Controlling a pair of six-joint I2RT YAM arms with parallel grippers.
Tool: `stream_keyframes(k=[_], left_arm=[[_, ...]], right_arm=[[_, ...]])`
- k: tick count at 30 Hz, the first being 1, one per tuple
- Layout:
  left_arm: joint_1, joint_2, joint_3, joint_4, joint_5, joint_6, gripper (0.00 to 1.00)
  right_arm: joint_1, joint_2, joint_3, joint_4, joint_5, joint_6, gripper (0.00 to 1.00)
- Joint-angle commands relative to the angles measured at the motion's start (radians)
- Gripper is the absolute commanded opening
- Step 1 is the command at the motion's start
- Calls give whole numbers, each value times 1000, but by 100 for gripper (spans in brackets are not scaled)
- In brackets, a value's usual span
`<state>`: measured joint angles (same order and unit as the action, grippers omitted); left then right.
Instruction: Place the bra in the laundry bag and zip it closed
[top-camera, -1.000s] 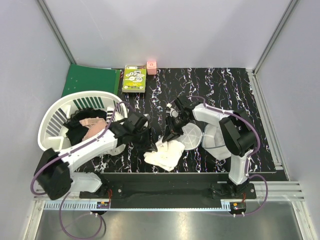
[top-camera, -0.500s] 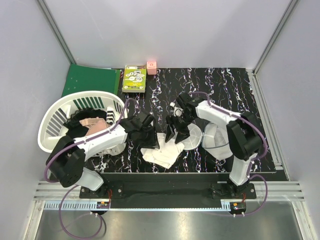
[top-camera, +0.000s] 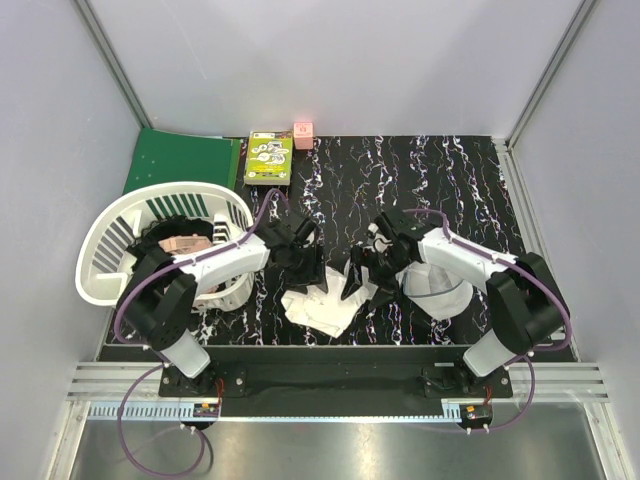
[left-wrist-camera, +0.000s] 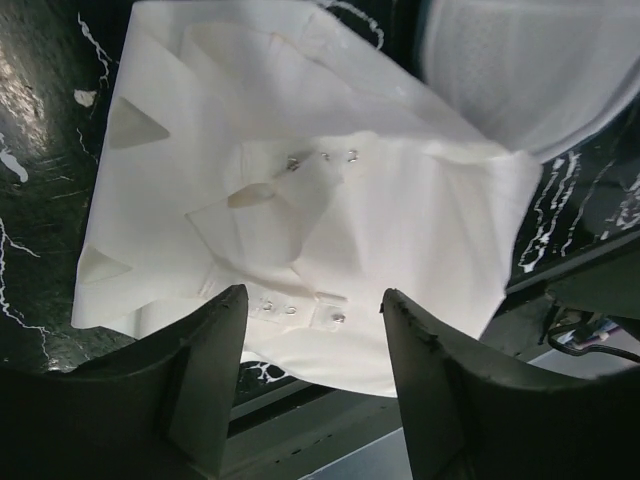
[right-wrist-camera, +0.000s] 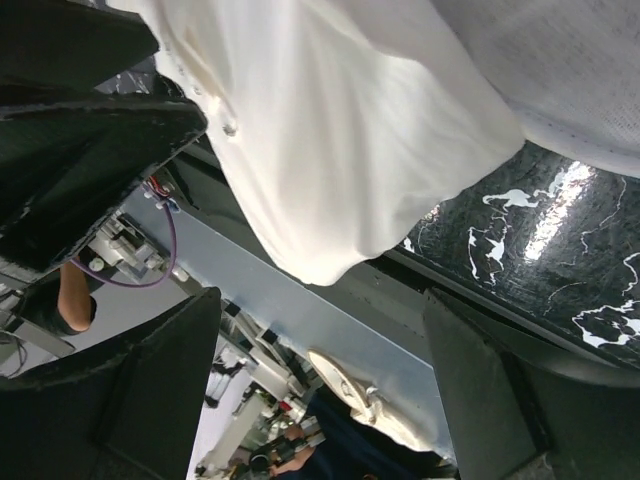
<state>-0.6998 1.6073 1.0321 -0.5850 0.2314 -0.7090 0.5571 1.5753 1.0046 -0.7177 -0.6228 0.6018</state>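
Lying crumpled, the bra (left-wrist-camera: 330, 190) rests free beneath the spread left pincer (left-wrist-camera: 315, 305).

Left arm (top-camera: 225, 262): white moulded link shells joined by black cylindrical joint housings; white base block at the near table edge. Right arm (top-camera: 465, 260): same pattern, white shells, black joints, white base. Purple cables (top-camera: 121, 432): thin, routed outside the links in loose loops from each arm down to its base. Left end effector (top-camera: 300, 262): black throughout; two broad matte fingers (left-wrist-camera: 205, 380) with flat inner faces and slightly rough edges. Right end effector (top-camera: 368, 282): black, same two-finger build; fingers (right-wrist-camera: 150, 390) wide and wedge-shaped.
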Motion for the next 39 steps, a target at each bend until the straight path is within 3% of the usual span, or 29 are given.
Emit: stream_keyframes(k=[1, 5, 10, 20, 29, 33, 39], left_arm=[[-3, 12, 29, -7, 23, 19, 60], [-6, 42, 43, -7, 37, 16, 56], [-10, 68, 40, -9, 45, 6, 42], [-10, 48, 19, -29, 26, 9, 23], [-12, 78, 23, -56, 0, 45, 21], [-12, 75, 29, -67, -29, 54, 0], [-12, -15, 29, -79, -6, 49, 0]], right_arm=[[-5, -11, -41, 150, -40, 90, 88], [-5, 28, -46, 211, -52, 113, 85], [-3, 71, -49, 285, -72, 147, 79], [-2, 95, -75, 293, -63, 125, 71], [43, 184, -18, 320, -68, 119, 66], [46, 198, -4, 322, -68, 121, 62], [53, 227, 37, 322, -64, 121, 58]])
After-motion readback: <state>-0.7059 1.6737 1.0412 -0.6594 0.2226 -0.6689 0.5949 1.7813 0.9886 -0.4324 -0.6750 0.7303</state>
